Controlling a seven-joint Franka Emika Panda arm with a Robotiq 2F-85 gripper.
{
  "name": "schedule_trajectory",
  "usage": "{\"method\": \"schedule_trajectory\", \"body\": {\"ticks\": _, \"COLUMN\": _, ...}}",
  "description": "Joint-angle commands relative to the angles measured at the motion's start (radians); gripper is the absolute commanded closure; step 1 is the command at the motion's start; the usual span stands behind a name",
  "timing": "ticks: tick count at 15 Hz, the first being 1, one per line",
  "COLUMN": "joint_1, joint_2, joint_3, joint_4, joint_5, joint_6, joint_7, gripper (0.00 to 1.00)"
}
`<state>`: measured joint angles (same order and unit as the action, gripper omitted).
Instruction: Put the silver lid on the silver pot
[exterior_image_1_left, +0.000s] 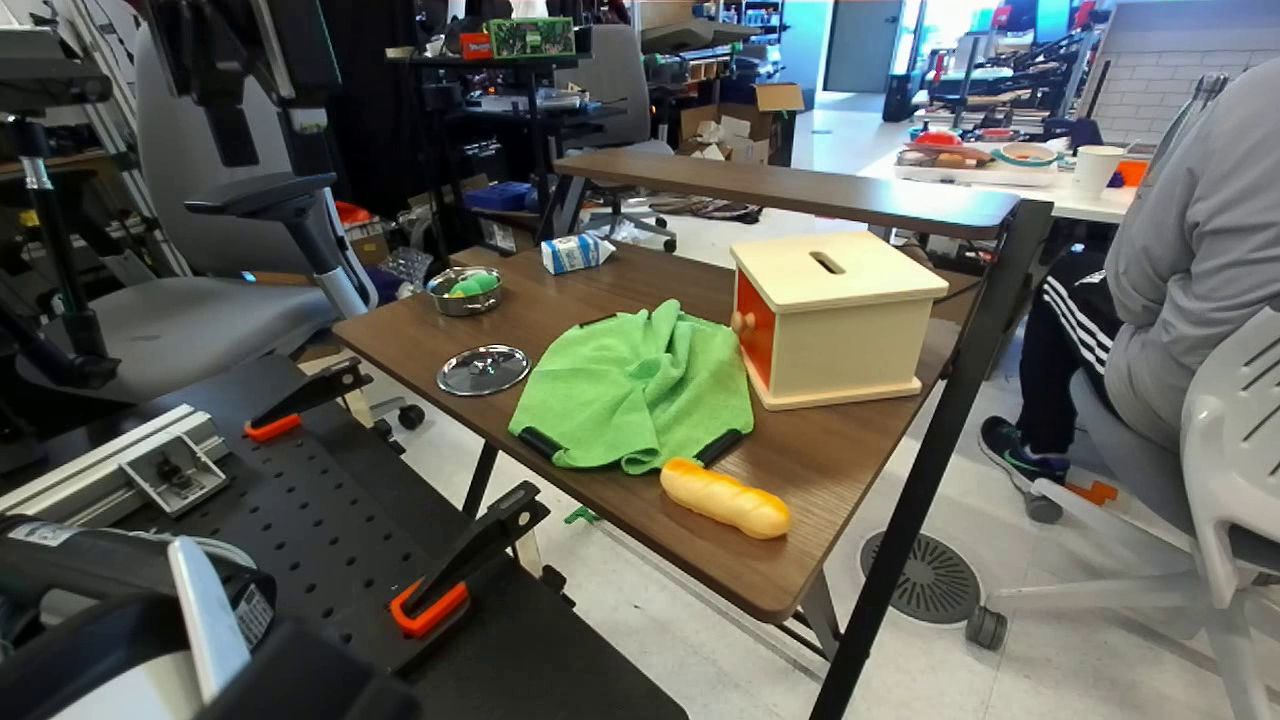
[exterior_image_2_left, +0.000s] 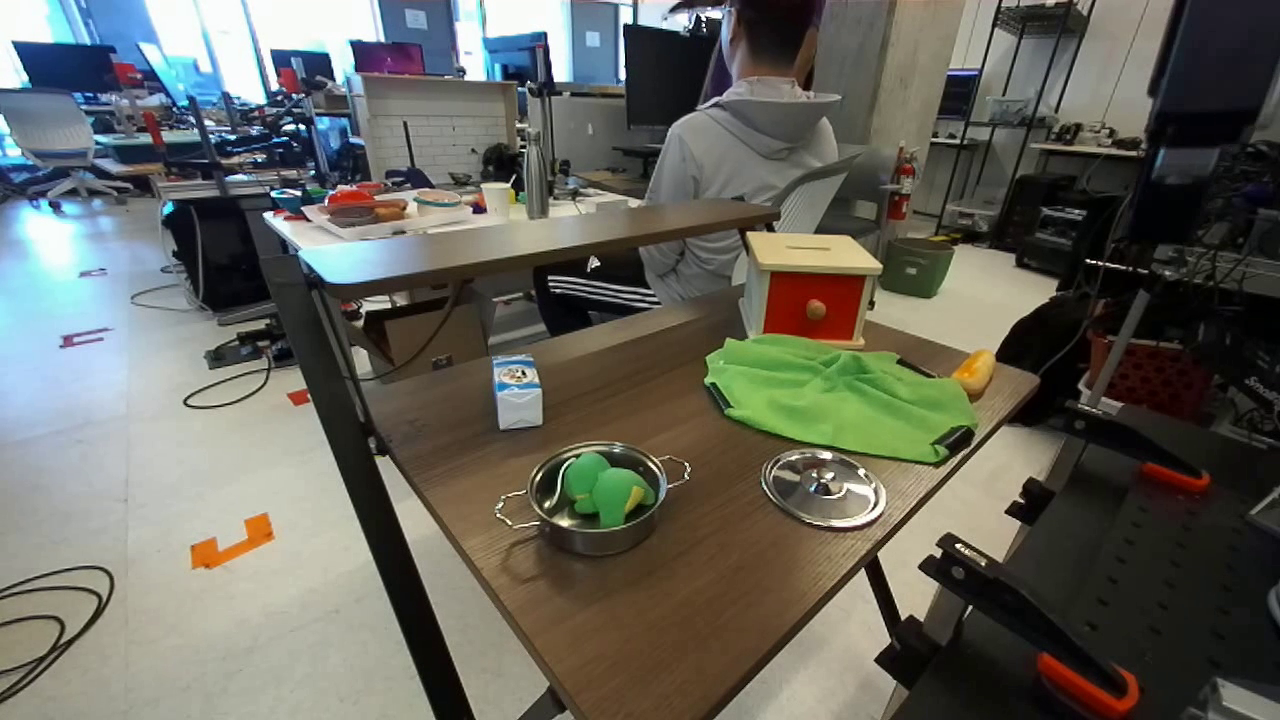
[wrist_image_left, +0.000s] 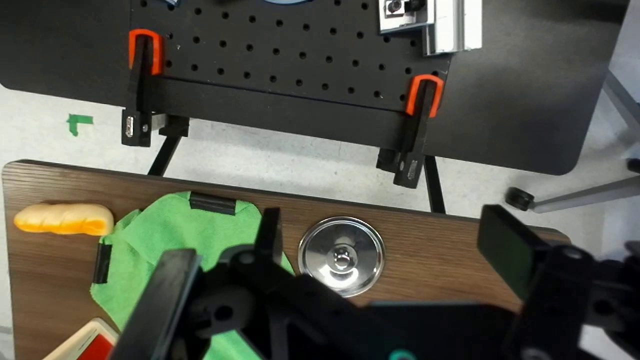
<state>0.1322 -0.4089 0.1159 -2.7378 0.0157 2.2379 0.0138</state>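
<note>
Wrist view: my tool (wrist_image_left: 370, 230) stands wide, its jaws well apart, with the desk (wrist_image_left: 430, 265) below. In the gap between the jaws, as this view shows it, the silver lid (wrist_image_left: 341, 257) lies flat on the desk, knob side up, just inside the long edge that faces the black bench (wrist_image_left: 300, 75). In both exterior views I find the silver pot (exterior_image_2_left: 600, 542) upright beside the short edge, at the same end of the desk as the lid but apart from it. The pot is open at the top and carries a green object (exterior_image_2_left: 612, 492) with a touch of yellow; I cannot tell whether this is one piece or two. Toward the corner where that short edge meets the long edge under the raised shelf (exterior_image_1_left: 790, 190), a blue-and-white carton (exterior_image_1_left: 575, 253) lies on its side. The green cloth (exterior_image_1_left: 630, 390), rumpled, spreads beside the lid along the bench-facing edge. Next to the cloth, toward the opposite short edge, I note the wooden box (exterior_image_1_left: 850, 350), its red front turned to the pot's end. The yellow loaf (exterior_image_1_left: 725, 498) lies near the corner joining that opposite edge and the bench-facing edge.
</note>
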Motion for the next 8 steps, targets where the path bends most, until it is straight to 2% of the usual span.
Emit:
{"method": "schedule_trajectory", "body": {"ticks": 1, "joint_1": -0.015, "joint_2": 0.133, "joint_3": 0.044, "joint_4": 0.015, "joint_5": -0.056, "joint_6": 0.093, "joint_7": 0.095, "gripper": 0.00}}
{"method": "schedule_trajectory", "body": {"ticks": 6, "joint_1": -0.020, "joint_2": 0.313, "joint_3": 0.040, "joint_4": 0.036, "joint_5": -0.074, "joint_6": 0.232, "joint_7": 0.142, "gripper": 0.00}}
{"method": "schedule_trajectory", "body": {"ticks": 8, "joint_1": -0.035, "joint_2": 0.385, "joint_3": 0.037, "joint_4": 0.049, "joint_5": -0.132, "joint_6": 0.307, "joint_7": 0.206, "gripper": 0.00}}
